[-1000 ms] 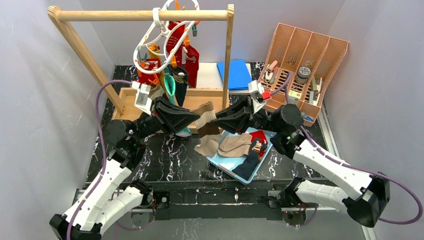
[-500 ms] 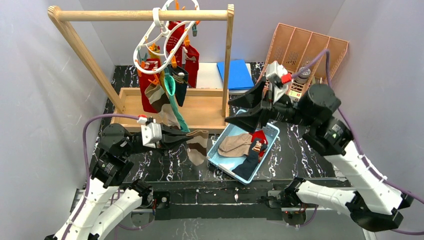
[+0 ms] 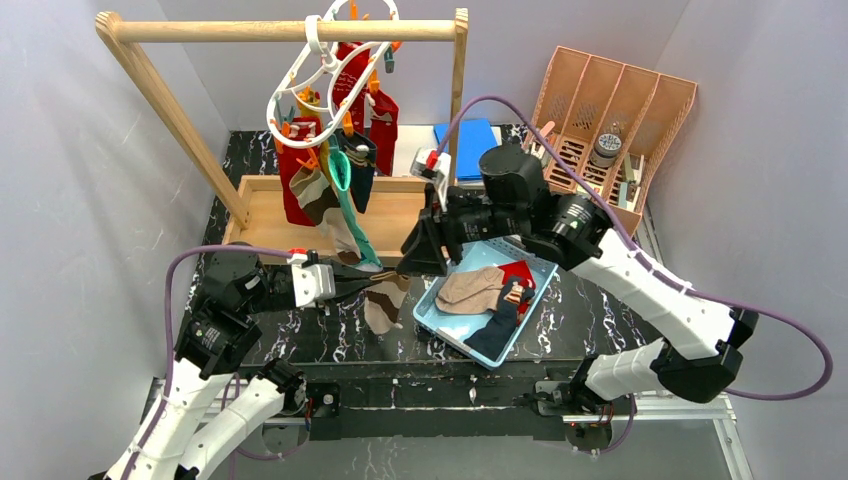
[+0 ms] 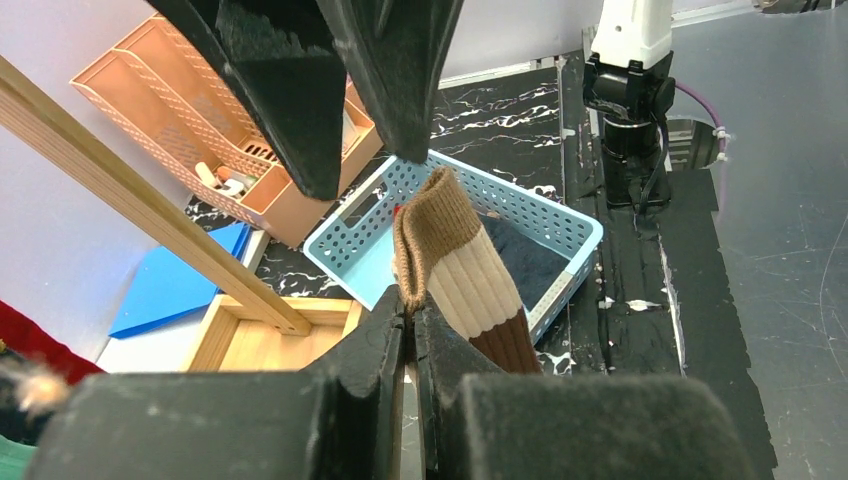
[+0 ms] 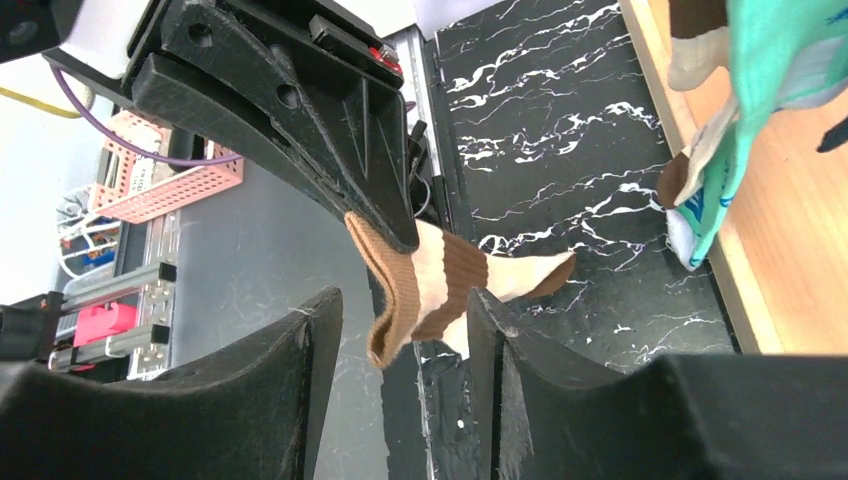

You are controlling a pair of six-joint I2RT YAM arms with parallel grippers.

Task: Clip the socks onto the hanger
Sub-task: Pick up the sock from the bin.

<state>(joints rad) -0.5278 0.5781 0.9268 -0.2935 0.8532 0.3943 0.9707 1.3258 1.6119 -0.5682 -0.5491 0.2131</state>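
Because the left fingers (image 3: 360,285) clench the sock (image 3: 383,305) aloft over the counter (image 3: 330,335), its cuff (image 4: 440,205) stands free for the released right fingers (image 3: 425,258) beside it, probably to regrasp.

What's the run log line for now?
left gripper shut on brown striped sock | right gripper open near it | blue basket holds more socks

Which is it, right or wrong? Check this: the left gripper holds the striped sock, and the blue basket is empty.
Wrong on one point: the basket is not empty. The top view shows tan, red and navy socks lying in it. The left gripper does hold the striped sock.
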